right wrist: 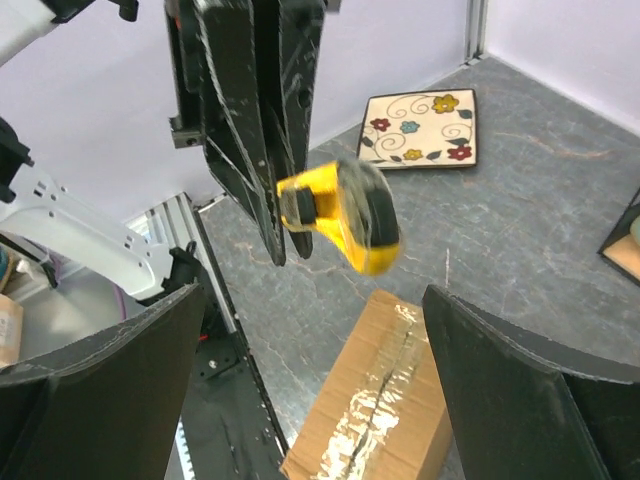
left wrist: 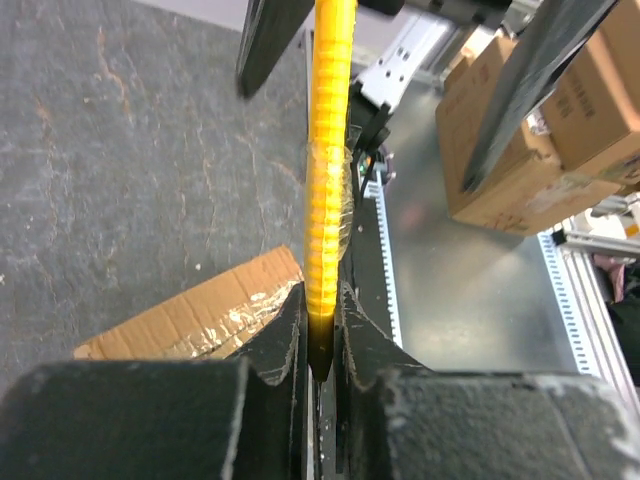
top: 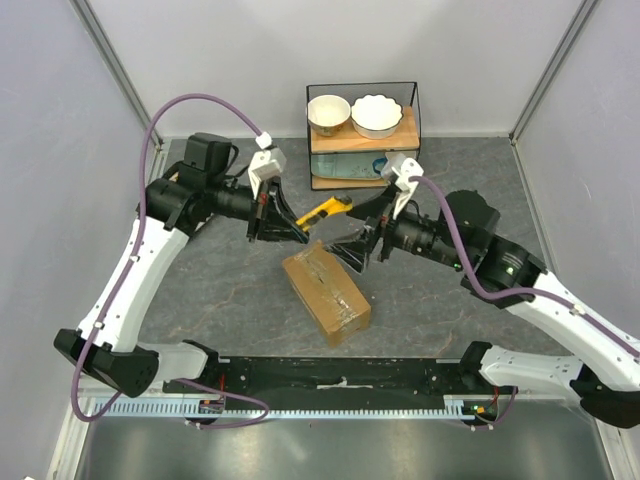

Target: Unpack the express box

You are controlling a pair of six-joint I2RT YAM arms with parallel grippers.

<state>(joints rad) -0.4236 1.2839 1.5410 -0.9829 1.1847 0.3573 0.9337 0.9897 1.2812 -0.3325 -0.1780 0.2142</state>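
While the left jaws stand clamped on one end of a yellow plastic utility knife (top: 326, 210), the right jaws gape wide just off its other end. The brown cardboard express box (top: 326, 296), clear tape seam (right wrist: 385, 405) upward, lies on the grey counter (top: 200, 290) just below both pairs. The cut, I judge, wants a firm grip and a shallow blade drawn squarely along that seam.

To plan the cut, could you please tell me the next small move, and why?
Probably pass the yellow utility knife from the left gripper to the right: the right gripper stands open and the seam is taped.
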